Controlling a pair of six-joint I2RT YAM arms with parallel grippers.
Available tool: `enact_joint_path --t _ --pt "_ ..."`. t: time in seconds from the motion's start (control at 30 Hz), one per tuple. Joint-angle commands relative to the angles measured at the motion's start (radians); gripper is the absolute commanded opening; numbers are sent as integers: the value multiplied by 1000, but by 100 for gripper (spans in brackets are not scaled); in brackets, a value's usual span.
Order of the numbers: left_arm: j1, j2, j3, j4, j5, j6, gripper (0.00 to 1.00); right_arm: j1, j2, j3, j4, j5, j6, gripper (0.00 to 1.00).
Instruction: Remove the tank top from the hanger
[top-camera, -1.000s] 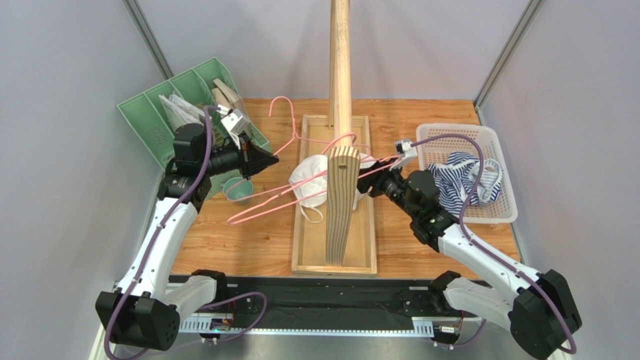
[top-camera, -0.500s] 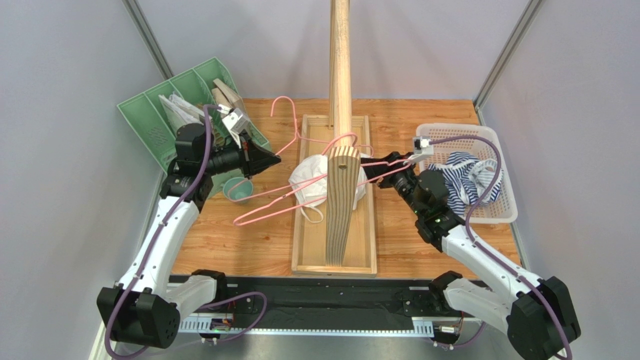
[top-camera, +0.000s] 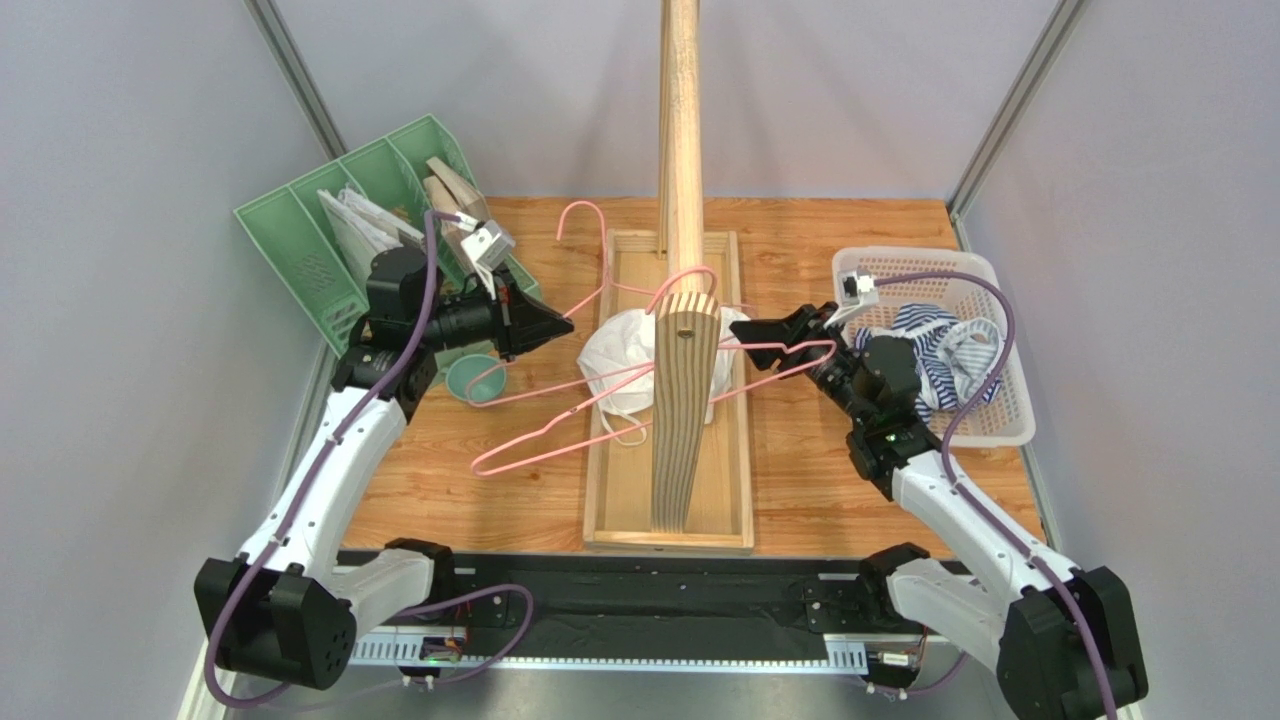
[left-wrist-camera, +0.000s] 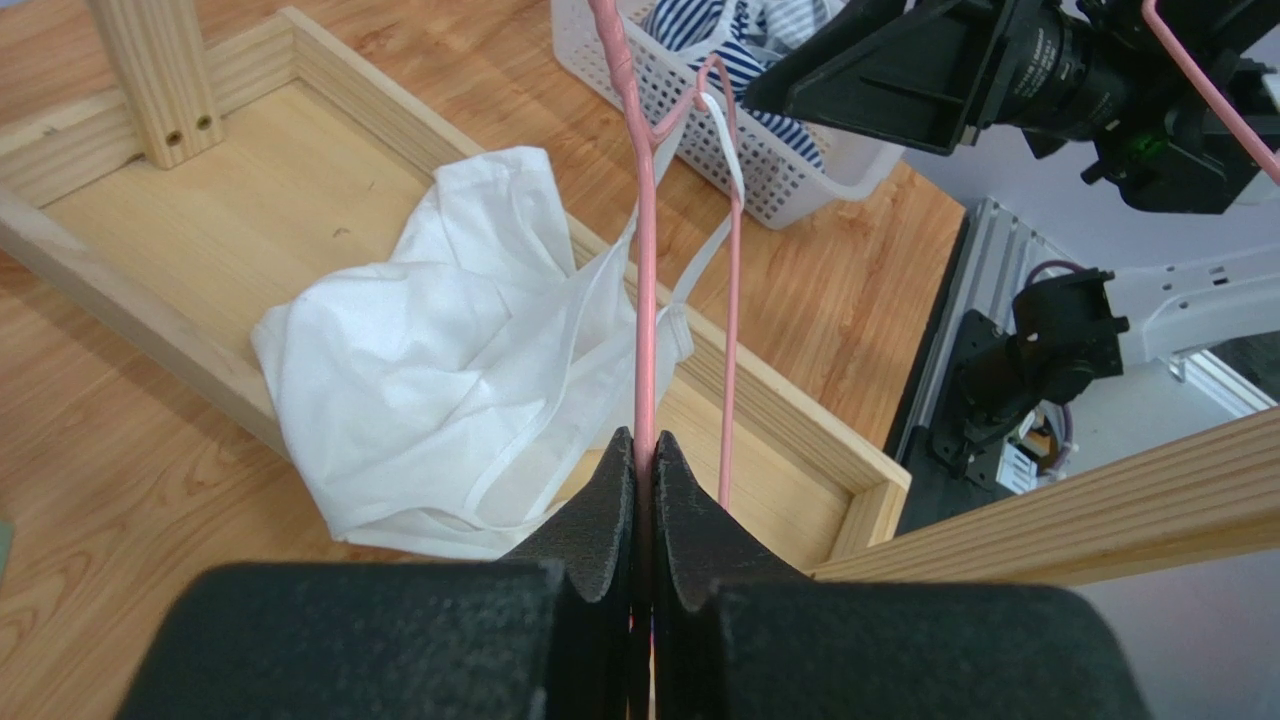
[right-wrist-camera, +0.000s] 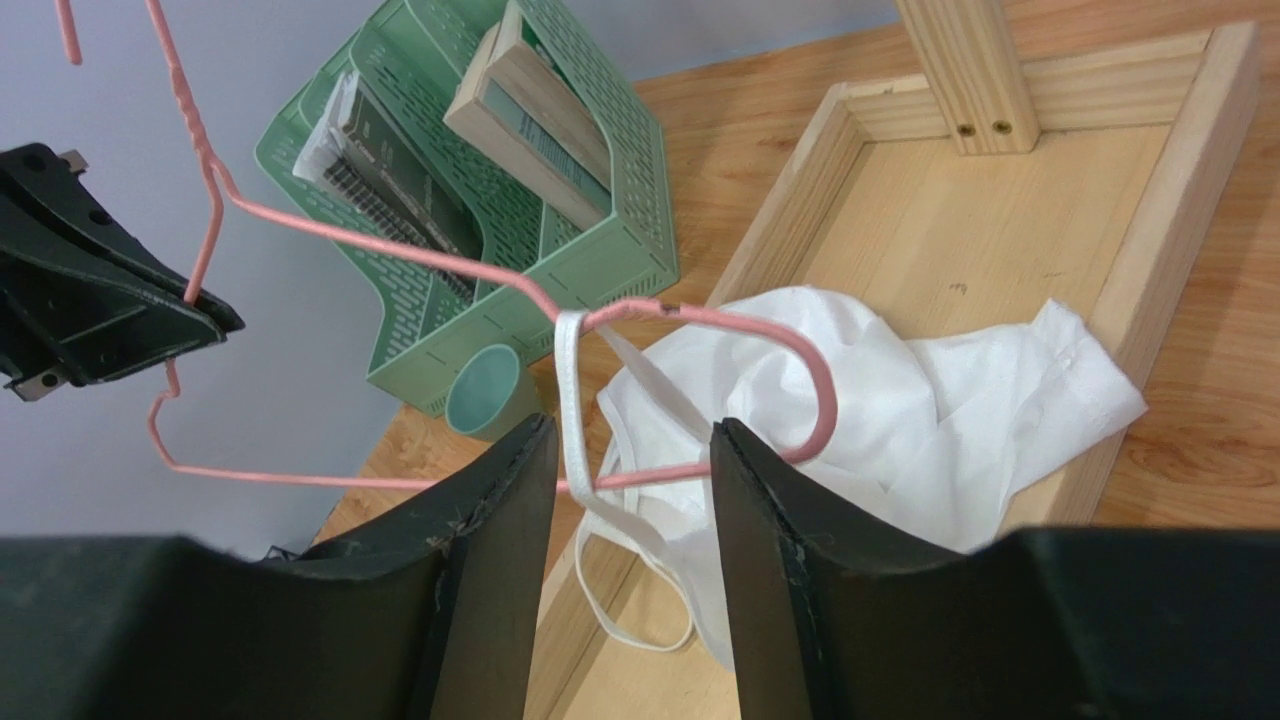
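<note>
Freeing that last strap is the whole job, from where I stand. The left pincer (left-wrist-camera: 643, 443) is clamped tight on the pink hanger (left-wrist-camera: 646, 300) just below its twisted neck and holds it in the air above the wooden tray (top-camera: 595, 480) on the bench (top-camera: 481, 495). The white tank top (left-wrist-camera: 406, 375) lies crumpled in that tray at the foot of the upright post (top-camera: 681, 150), nearly all of it off the wire. Only one thin strap (right-wrist-camera: 570, 375) is looped over the hanger's arm, close to the rounded shoulder bend.

The right pincer (right-wrist-camera: 631, 435) sits at that end with its fingers parted about halfway, gripping nothing. The strap and the bend show in the gap between them, though I can't tell whether they are level with the wire or short of it.

To do this well, I'd say the right pincer should close on the strap alone, near where it crosses the wire. It should then draw the strap outward along the arm and round the bend, not straight down. A downward tug would likely just drag the hanger, and thin round wire could twist in the left grip. Catching the wire along with the strap would lock everything together. The post is close, so any sideways sweep needs care.
</note>
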Motion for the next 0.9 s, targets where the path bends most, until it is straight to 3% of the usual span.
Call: enact_joint_path --t 0.0,0.33,0.73,0.87 --pt "-33 20 3 55 19 -18 0 -70 12 50 72 -163 14 43" --pt "-36 22 -2 91 47 -49 0 -73 124 120 37 -343 25 40" --pt "-36 25 -8 111 62 -68 0 -53 153 96 39 -343 7 34" --pt "-35 26 -2 101 60 -61 0 -50 167 91 45 -335 10 24"
